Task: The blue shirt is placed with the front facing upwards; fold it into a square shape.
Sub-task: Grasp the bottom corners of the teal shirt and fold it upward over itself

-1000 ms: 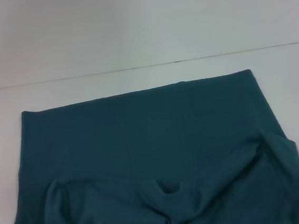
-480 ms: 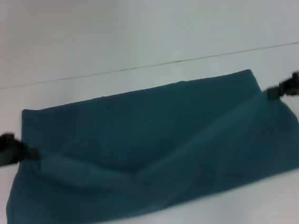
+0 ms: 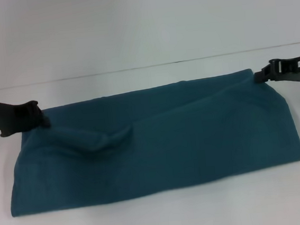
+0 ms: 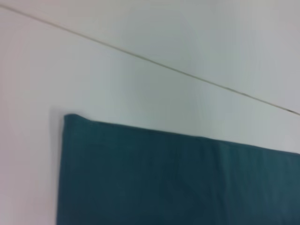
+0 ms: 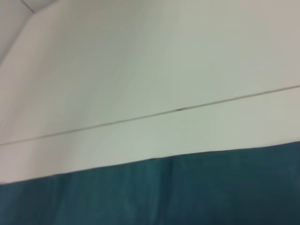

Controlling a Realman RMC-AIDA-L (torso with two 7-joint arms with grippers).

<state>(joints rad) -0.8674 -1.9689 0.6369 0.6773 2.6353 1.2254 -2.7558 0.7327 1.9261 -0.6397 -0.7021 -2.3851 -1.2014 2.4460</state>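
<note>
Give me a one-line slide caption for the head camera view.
Left hand and right hand at the far corners of the partly folded blue shirt on the white table.

Both wrist views cut off the blue shirt point(image 4: 178, 178); neither tool's finger position can be told.

A white table point(image 3: 131, 29), crossed by a thin dark seam, carries the partly folded blue shirt point(image 3: 158, 143), its top layer still held up by both grippers.

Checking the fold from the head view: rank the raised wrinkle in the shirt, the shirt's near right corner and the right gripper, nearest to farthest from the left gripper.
From the left gripper, at the blue shirt's far left corner:
1. Raised wrinkle, left part of the shirt.
2. Right gripper, at the far right corner.
3. Near right corner, on the table's front right. Items 2 and 3 are close.
</note>
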